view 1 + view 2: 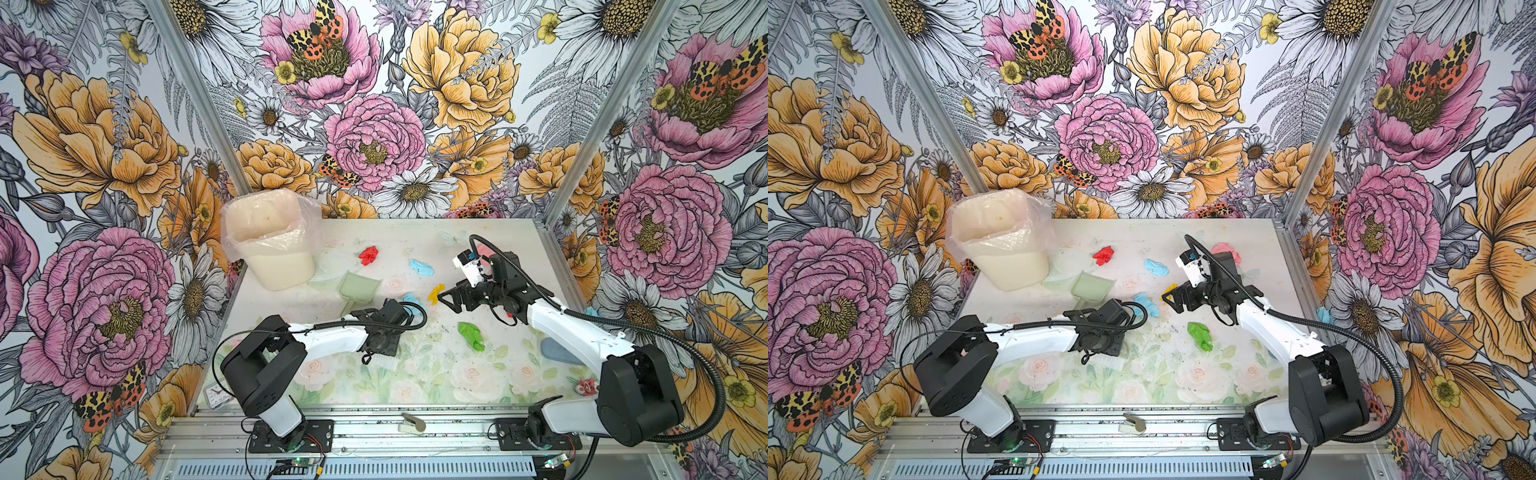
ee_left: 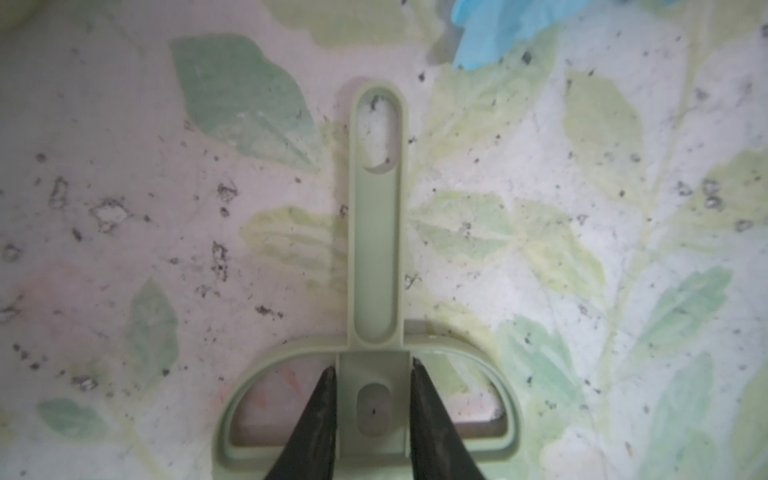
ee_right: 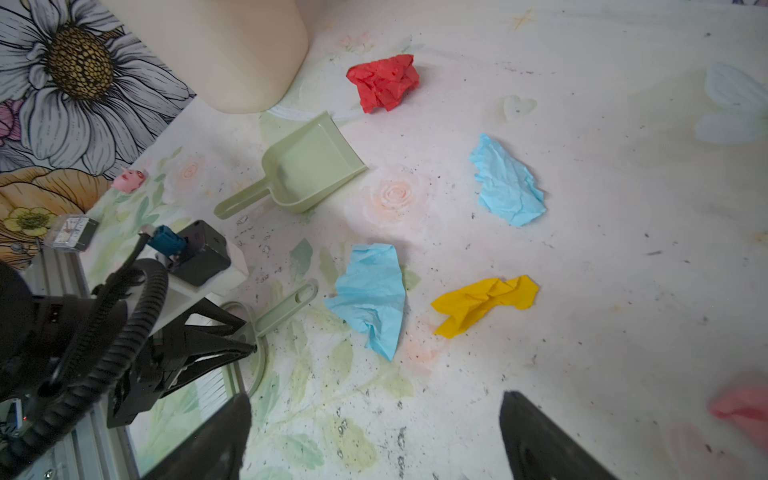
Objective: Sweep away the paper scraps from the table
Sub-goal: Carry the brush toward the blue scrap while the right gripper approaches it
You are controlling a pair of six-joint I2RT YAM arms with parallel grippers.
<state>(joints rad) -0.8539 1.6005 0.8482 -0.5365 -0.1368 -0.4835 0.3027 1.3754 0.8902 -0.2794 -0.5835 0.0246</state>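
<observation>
With tools being picked up, the brush [image 2: 376, 249] is clamped at its centre bar by the left gripper [image 2: 372, 370], the paper scraps [image 3: 370, 291] are seen scattered across the table [image 3: 623, 249], and the dustpan [image 3: 309, 166] should probably be taken next by the wide-open, empty right gripper [image 3: 376, 399].

Readable text: none I can make out | white label [image 1: 468, 266] on the right arm's wrist camera: dark marks, too small for me | small clock face [image 3: 68, 230]: numerals blurred
</observation>
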